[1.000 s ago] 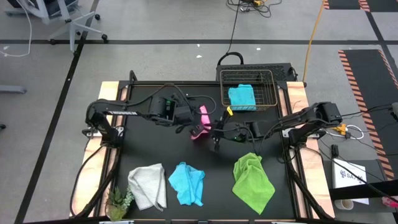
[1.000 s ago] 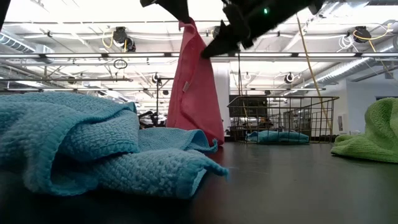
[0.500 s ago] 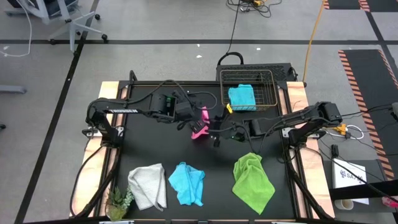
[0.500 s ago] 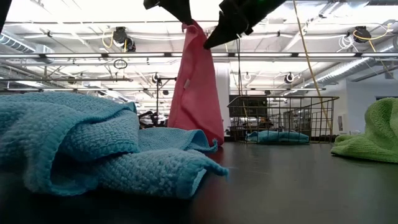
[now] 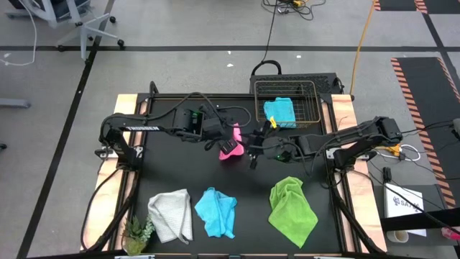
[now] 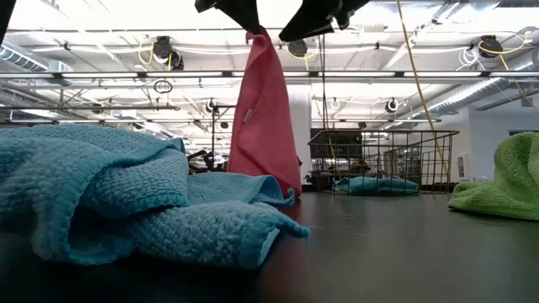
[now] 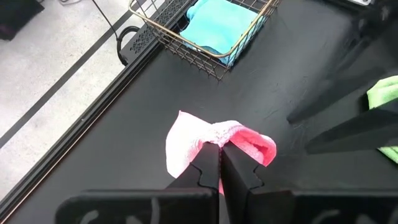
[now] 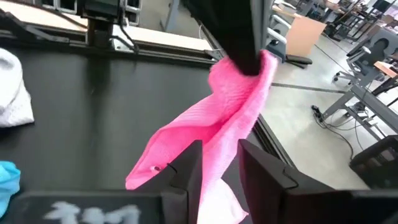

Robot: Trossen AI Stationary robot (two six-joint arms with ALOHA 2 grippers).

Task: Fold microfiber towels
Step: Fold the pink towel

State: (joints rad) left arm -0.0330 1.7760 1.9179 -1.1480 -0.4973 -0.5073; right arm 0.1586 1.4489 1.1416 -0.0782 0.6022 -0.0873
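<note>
Dangling pink towel [image 6: 265,118], left claw [image 5: 224,142] pinching

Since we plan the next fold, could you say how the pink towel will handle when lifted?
Probably floppy: the pink towel hangs limp from the left gripper. Likely light, as one pinched corner carries it. Its free end may swing.

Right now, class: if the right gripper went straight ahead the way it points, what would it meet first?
Most likely the pink towel, hanging from the shut left gripper. The right gripper has its open fingers on either side of the cloth, so it is almost there already, though depth is unclear.
</note>
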